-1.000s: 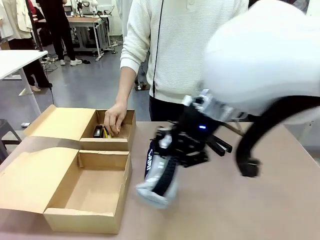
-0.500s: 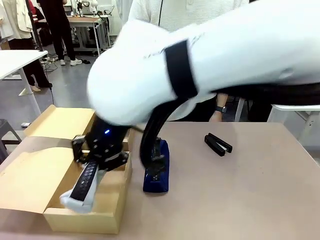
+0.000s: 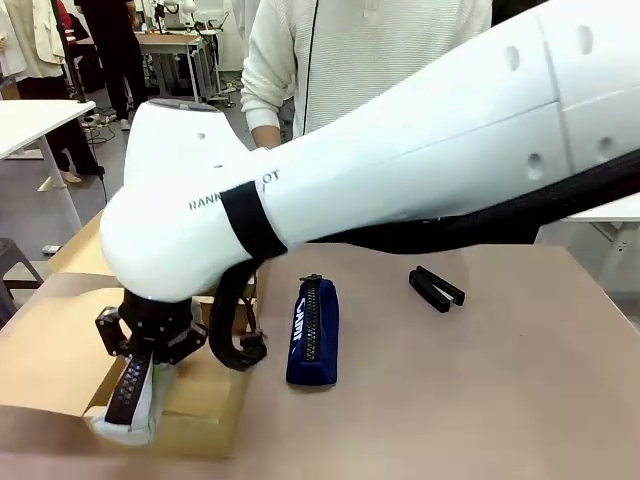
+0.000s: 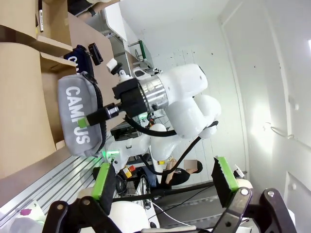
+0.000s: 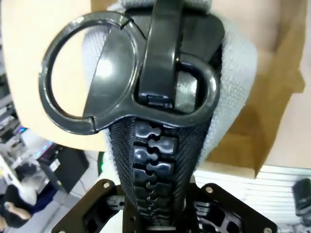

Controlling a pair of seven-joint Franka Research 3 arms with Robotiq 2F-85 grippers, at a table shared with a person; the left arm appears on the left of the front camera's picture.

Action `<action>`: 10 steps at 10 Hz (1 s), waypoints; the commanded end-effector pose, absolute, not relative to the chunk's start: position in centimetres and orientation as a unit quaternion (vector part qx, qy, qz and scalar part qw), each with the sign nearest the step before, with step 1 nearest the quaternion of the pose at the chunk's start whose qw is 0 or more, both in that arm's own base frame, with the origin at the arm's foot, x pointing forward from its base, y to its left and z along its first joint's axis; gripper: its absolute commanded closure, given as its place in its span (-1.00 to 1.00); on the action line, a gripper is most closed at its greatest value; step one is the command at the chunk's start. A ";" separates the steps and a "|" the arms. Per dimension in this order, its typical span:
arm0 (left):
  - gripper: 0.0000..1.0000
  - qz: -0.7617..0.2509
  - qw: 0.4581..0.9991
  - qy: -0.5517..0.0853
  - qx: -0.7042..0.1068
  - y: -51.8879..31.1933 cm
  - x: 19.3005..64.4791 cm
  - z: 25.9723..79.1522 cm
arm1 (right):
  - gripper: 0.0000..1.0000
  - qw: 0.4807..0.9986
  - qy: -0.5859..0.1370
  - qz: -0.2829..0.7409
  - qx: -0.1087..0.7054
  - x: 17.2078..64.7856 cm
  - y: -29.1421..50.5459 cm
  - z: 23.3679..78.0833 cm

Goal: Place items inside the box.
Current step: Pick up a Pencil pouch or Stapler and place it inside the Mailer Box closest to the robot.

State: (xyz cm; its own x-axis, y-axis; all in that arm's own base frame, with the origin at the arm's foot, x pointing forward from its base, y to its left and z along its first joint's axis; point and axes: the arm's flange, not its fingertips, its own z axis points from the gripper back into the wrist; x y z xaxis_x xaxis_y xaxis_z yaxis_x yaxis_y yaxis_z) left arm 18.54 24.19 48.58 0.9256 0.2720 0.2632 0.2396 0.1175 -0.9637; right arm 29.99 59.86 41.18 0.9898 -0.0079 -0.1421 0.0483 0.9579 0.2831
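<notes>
We see the right claw (image 3: 138, 362) clenched on the grey pencil case (image 3: 125, 400), gripping it across the zip. The case hangs tilted at the near left corner of the box (image 3: 200, 420), over its near compartment; whether its low end touches cardboard we cannot tell. The right arm (image 3: 400, 150) reaches across the bench (image 3: 480, 390) from the right. Its thick white link covers the box's far compartment and much of the person (image 3: 370, 60) standing behind. The navy pencil case (image 3: 312, 330) lies on the bench just beside the box, zip up, and the black stapler (image 3: 436, 288) lies well apart to its right. The left wrist view gives us the grey case's flank lettered "CAMPUS", and the left claw (image 4: 164, 177) released, with nothing between its green pads (image 4: 104, 177). The right wrist view brings the zip's ring pull (image 5: 87, 77) up close.
</notes>
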 end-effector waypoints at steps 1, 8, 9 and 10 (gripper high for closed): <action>-1.00 0.004 0.716 -0.201 -0.668 24.2 18.5 48.8 | 0.85 0.983 0.104 -0.012 0.153 31.1 60.1 43.0; -1.00 0.004 0.716 -0.201 -0.668 24.2 18.5 48.8 | 0.85 0.970 0.160 -0.004 0.183 33.8 59.4 42.0; -1.00 0.004 0.716 -0.201 -0.668 24.2 18.5 48.8 | 0.85 0.973 0.146 0.004 0.177 34.2 59.6 40.9; -1.00 0.004 0.716 -0.201 -0.668 24.2 18.5 48.8 | 0.85 0.973 0.144 0.005 0.178 34.5 59.6 40.3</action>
State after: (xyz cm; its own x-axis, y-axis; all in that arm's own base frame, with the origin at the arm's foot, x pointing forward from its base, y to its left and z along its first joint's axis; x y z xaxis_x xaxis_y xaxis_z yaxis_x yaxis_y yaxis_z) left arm 18.53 24.19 48.59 0.9256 0.2720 0.2634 0.2397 0.1176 -0.9637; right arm 34.39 59.28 40.37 0.9481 0.0420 -0.3152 0.0674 0.9421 0.3284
